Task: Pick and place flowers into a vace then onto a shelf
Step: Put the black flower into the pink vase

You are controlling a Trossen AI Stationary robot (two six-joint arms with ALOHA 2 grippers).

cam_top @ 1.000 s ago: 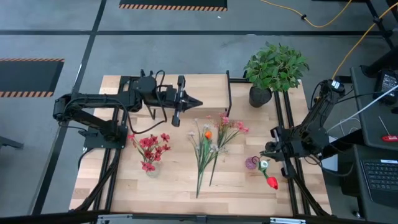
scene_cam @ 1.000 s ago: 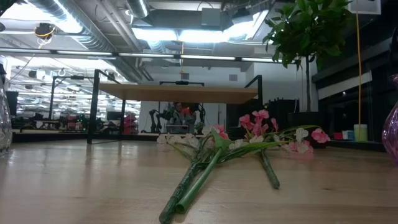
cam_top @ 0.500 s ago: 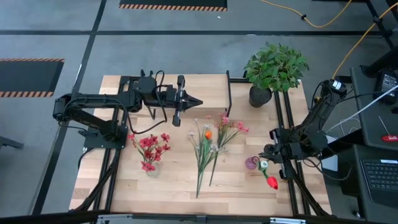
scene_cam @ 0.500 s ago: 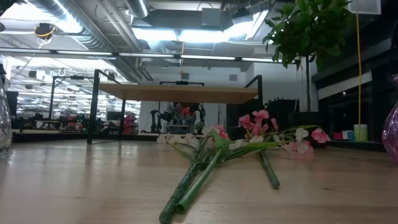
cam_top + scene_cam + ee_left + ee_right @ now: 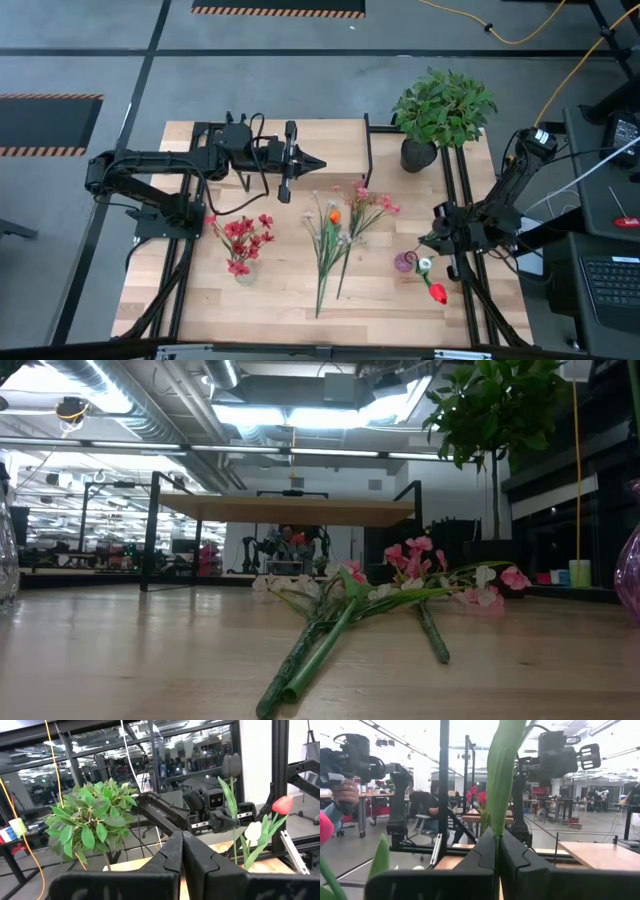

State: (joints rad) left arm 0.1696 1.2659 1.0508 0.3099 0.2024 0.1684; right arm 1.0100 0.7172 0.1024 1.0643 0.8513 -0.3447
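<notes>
Both sets of jaws are closed: the right gripper (image 5: 428, 243) is clamped on a tulip stem (image 5: 501, 775) above the pink vase (image 5: 405, 263), and the left gripper (image 5: 318, 163) is held empty over the shelf (image 5: 330, 145). A potted plant (image 5: 441, 107) is seen beside the shelf. The clear vase (image 5: 243, 268) is cut off in the low view. Loose flowers (image 5: 335, 232) are laid mid-table, green-stemmed with pink, white and orange blooms.

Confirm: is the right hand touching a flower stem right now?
Touching. The right wrist view shows the right hand shut on a green flower stem, which rises straight out from between its fingers.
</notes>
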